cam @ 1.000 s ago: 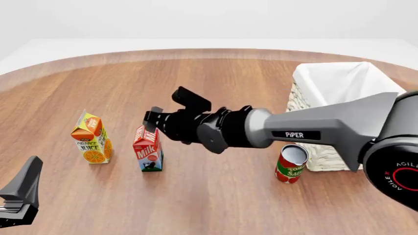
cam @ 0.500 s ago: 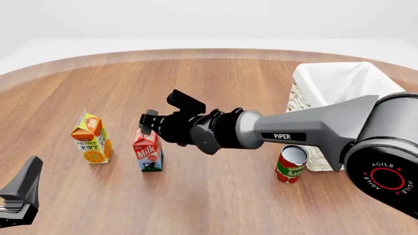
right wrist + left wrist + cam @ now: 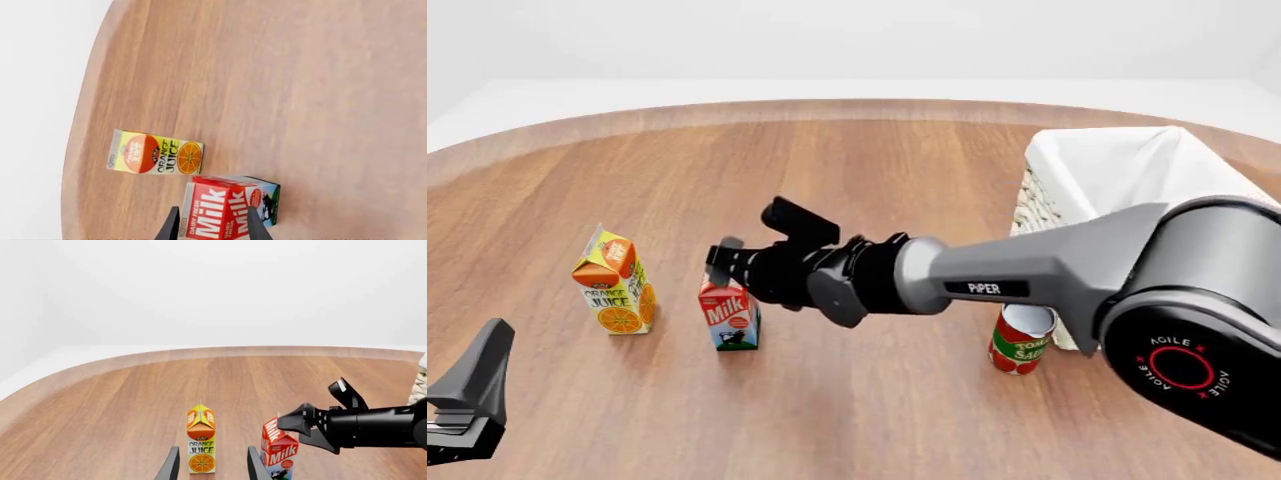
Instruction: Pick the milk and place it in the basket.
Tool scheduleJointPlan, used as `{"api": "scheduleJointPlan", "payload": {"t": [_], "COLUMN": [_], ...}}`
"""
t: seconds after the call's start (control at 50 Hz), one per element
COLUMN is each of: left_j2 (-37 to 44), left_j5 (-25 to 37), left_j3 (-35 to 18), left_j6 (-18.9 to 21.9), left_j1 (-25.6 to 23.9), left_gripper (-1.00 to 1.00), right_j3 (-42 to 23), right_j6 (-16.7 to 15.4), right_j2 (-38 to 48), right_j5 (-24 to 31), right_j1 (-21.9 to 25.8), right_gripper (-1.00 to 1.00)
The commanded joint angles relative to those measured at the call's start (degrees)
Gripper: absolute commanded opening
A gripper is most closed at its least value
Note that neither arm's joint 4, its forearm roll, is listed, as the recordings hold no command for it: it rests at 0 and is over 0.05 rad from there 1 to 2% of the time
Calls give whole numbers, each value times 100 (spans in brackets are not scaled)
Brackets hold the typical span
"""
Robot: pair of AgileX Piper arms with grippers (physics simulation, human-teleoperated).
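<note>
The milk [image 3: 729, 314], a small red carton with white lettering, stands upright on the wooden table left of centre. My right gripper [image 3: 751, 242] hovers open just above and behind its gabled top, not gripping it. In the right wrist view the milk [image 3: 225, 210] shows between the two fingertips of the right gripper [image 3: 213, 228]. The white wicker basket [image 3: 1054, 205] stands at the far right. My left gripper [image 3: 465, 398] rests open near the front left corner, apart from everything. In the left wrist view the milk [image 3: 280, 454] sits under the right gripper [image 3: 321, 415].
An orange juice carton [image 3: 614, 284] stands upright a little left of the milk. A red and green can [image 3: 1020, 340] stands by the basket's near corner, under the right arm. The left wrist view looks past the left gripper [image 3: 212, 468] at the juice carton [image 3: 201, 440].
The right gripper has moved left and lower, closing in on the top of the milk. The left arm and the objects have not moved.
</note>
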Motion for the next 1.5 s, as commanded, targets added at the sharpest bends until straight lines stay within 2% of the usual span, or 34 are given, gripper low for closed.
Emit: {"api": "scheduleJointPlan", "payload": {"t": [0.02, 0.24, 0.48, 0.56, 0.58, 0.78, 0.94, 1.08, 1.2, 1.22, 1.5], "left_j2": [0, 0, 0, 0, 0, 0, 0, 0, 0, 0, 0], "left_j5": [0, 0, 0, 0, 0, 0, 0, 0, 0, 0, 0], "left_j3": [0, 0, 0, 0, 0, 0, 0, 0, 0, 0, 0], "left_j6": [0, 0, 0, 0, 0, 0, 0, 0, 0, 0, 0], "left_j1": [0, 0, 0, 0, 0, 0, 0, 0, 0, 0, 0], "left_gripper": [100, 100, 100, 100, 100, 100, 100, 100, 100, 100, 100], "right_j3": [22, 260, 146, 231, 224, 386, 359, 461, 611, 654, 1074], "right_j6": [102, 350, 397, 498, 483, 484, 199, -189, -310, -458, -632], "right_j2": [116, 234, 459, 490, 507, 385, 87, -370, -675, -830, -1481], "right_j5": [-114, -423, -515, -653, -649, -784, -663, -528, -478, -434, -469], "right_j1": [65, 172, 182, 249, 237, 246, 68, -46, -108, -118, -248], "right_gripper": [100, 100, 100, 100, -100, -100, -100, -100, -100, -100, -100]}}
